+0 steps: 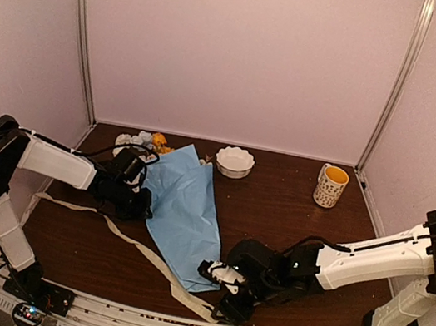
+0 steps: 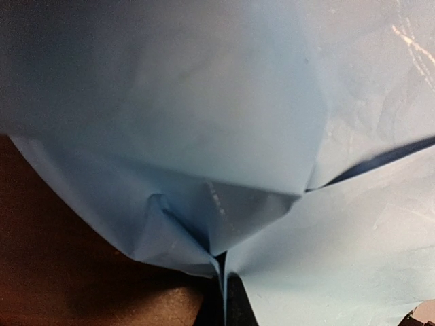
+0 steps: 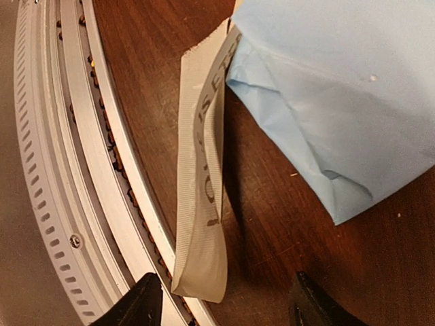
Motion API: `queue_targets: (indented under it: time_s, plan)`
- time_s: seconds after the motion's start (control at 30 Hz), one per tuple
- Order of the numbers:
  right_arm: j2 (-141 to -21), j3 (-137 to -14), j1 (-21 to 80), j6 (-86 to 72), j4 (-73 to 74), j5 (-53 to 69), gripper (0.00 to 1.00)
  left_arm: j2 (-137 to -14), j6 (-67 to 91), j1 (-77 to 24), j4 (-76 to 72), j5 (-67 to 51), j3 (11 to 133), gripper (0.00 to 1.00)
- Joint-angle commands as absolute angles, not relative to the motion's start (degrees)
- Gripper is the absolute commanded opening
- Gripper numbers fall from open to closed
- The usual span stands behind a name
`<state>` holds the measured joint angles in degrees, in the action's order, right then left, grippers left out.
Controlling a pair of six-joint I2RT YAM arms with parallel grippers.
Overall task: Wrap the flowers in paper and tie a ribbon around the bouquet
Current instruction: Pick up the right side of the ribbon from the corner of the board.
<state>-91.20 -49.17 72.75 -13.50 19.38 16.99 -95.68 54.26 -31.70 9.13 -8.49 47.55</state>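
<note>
The light-blue paper (image 1: 184,212) lies folded in a long cone on the brown table, its narrow end toward the near edge. The flowers (image 1: 147,141) stick out of its wide far-left end. My left gripper (image 1: 140,202) is at the cone's left edge, shut on a pinched fold of paper (image 2: 224,224). The beige ribbon (image 1: 128,240) runs from the left, under the paper, to the near edge. Its looped end (image 3: 200,204) lies between my right gripper's (image 3: 224,295) spread fingers, untouched. The right gripper (image 1: 225,289) stands open beside the paper's narrow tip (image 3: 340,102).
A white scalloped bowl (image 1: 235,163) and a mug with a yellow inside (image 1: 330,185) stand at the back of the table. The perforated metal rail (image 3: 68,170) runs along the near edge just in front of the ribbon's end.
</note>
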Motion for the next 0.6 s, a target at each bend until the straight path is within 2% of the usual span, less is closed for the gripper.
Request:
queue_targets:
  time_s: [0.0, 0.1, 0.13, 0.17, 0.23, 0.3, 0.57]
  plan:
    - [-93.30, -50.75, 74.90, -12.74, 18.13, 12.72, 0.62, -95.75, 54.32, -31.55, 9.05, -7.52, 48.14, 0.00]
    - [-95.71, -52.98, 75.14, -12.23, 20.21, 12.67, 0.59, -96.47, 54.32, -31.54, 9.14, -7.94, 48.56, 0.00]
    - [-96.03, -53.32, 75.17, -12.06, 20.54, 12.38, 0.55, -96.69, 54.33, -31.54, 9.14, -8.11, 48.72, 0.00]
    - [-96.15, -53.28, 75.11, -12.23, 20.56, 11.56, 0.48, -96.76, 54.32, -31.50, 9.22, -8.33, 48.91, 0.00]
    - [-96.95, -53.60, 75.12, -12.77, 21.31, 9.73, 0.20, -96.77, 54.26, -31.53, 9.67, -8.62, 49.40, 0.00]
    - [-98.15, -54.45, 74.89, -13.03, 22.71, 9.44, 0.01, -96.43, 53.71, -31.53, 10.64, -8.87, 50.22, 0.00]
    - [-97.02, -49.46, 67.72, -15.31, 21.25, 17.63, 0.00, -92.62, 53.26, -31.06, 11.21, -12.41, 53.60, 0.00]
